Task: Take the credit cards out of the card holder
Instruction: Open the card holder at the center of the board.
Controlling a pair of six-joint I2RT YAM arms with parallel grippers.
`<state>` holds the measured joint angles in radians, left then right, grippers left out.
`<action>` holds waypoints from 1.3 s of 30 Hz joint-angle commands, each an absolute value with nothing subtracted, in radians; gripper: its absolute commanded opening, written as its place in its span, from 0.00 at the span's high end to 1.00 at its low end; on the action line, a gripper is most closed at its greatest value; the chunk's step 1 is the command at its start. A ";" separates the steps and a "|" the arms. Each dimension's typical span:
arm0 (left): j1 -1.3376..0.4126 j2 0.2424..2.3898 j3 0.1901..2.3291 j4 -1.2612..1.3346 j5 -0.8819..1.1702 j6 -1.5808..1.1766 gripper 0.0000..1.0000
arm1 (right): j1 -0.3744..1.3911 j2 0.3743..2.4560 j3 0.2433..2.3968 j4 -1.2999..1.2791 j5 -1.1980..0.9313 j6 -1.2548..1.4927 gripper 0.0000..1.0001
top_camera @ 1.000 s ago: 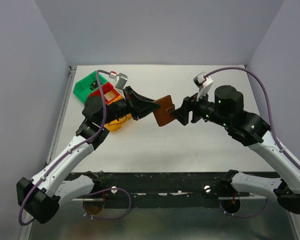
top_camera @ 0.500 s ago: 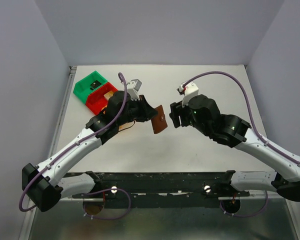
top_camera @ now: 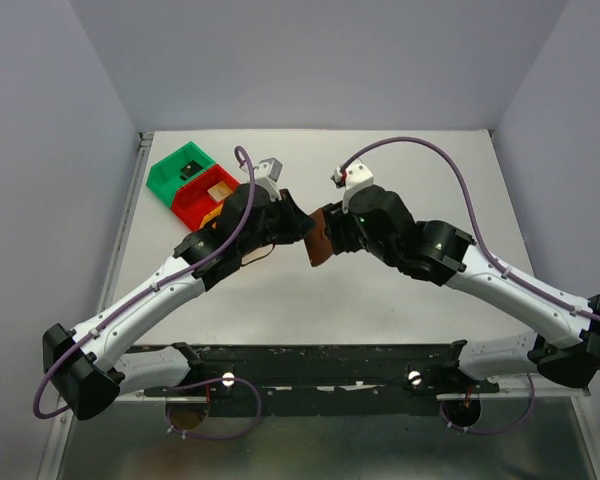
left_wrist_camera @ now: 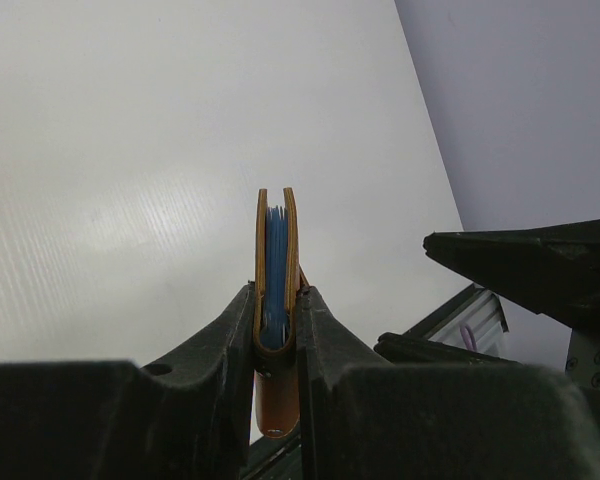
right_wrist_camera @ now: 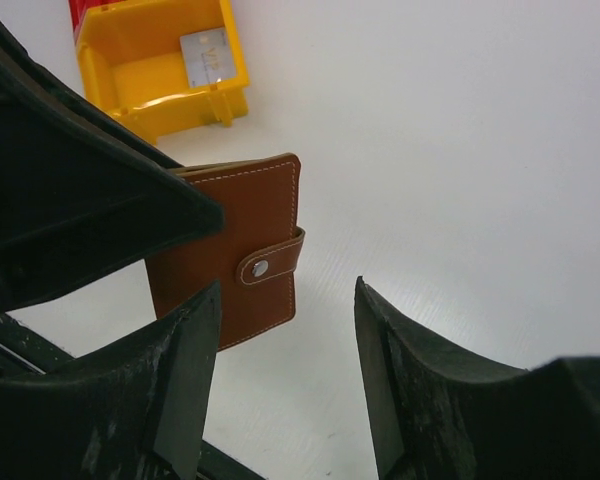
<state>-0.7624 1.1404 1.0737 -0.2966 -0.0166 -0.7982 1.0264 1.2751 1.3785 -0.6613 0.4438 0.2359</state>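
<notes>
Pinching the closed card holder [right_wrist_camera: 220, 250] edge-up in the left gripper [left_wrist_camera: 278, 292], jaws nearly together on its two leather sides, above mid-table [top_camera: 400, 170], tab snapped shut. Hovering the right gripper [right_wrist_camera: 288, 290] at the holder's 3 o'clock, jaws standing wide apart, gripping nothing. Leaving the yellow bin [right_wrist_camera: 160, 110] off at 10 o'clock.

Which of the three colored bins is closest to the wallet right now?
The yellow bin, just behind the wallet in the right wrist view; the red bin and green bin sit farther off.
</notes>
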 commanded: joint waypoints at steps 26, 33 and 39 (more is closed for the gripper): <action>-0.795 1.106 1.092 -0.305 -0.103 -0.879 1.00 | 1.042 1.466 1.505 -0.788 0.499 0.295 0.48; -0.798 1.097 1.088 -0.301 -0.106 -0.881 1.00 | 1.043 1.489 1.512 -0.810 0.502 0.301 0.51; -0.798 1.088 1.077 -0.293 -0.109 -0.882 1.00 | 1.042 1.502 1.522 -0.830 0.505 0.299 0.64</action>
